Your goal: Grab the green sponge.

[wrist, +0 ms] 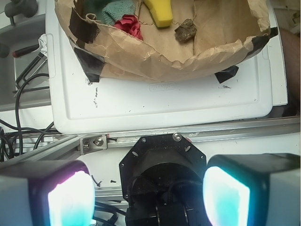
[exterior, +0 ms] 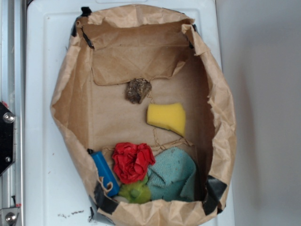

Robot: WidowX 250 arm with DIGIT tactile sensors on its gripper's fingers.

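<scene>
Looking down in the exterior view, the green sponge lies at five o'clock inside the paper bag, untouched; on the wrist view, the end effector hangs spread, seemingly well apart; the approach remains, calling for travel over the bag rim.

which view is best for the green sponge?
Exterior. It shows the green sponge from above in the paper bag, beside the red cloth. The wrist view catches only a sliver behind the bag's rim.
</scene>
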